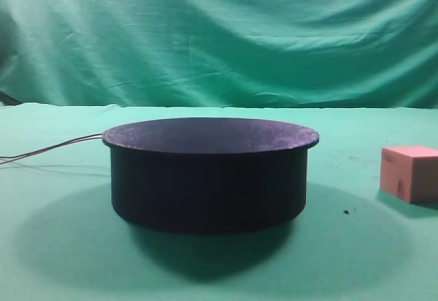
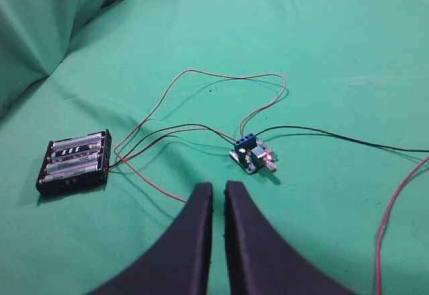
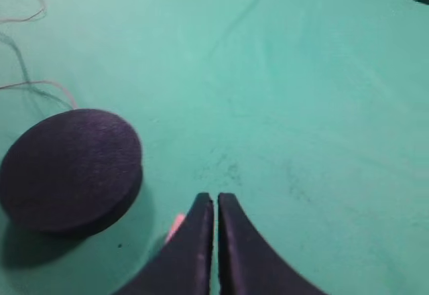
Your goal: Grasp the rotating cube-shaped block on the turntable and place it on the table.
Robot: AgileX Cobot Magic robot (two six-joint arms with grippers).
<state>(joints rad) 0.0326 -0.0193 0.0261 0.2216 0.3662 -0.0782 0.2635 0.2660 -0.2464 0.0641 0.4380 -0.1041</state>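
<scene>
Your small salmon-pink cube-shaped block [image 1: 409, 172] already rests on the green-cloth desk [image 1: 55, 246], right of the dark round turntable [image 1: 209, 171], so both end effectors, left [image 2: 218, 193] and right [image 3: 216, 204], hang clenched and empty.

The exterior high view sits low facing the turntable [image 1: 209, 174]; the right wrist view overlooks it from above.

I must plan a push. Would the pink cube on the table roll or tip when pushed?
The cube-shaped block has flat faces and rests on the table, so it probably slides rather than rolls. The cloth may drag, so a high push might tip it. It looks matte, likely not slippery.
</scene>
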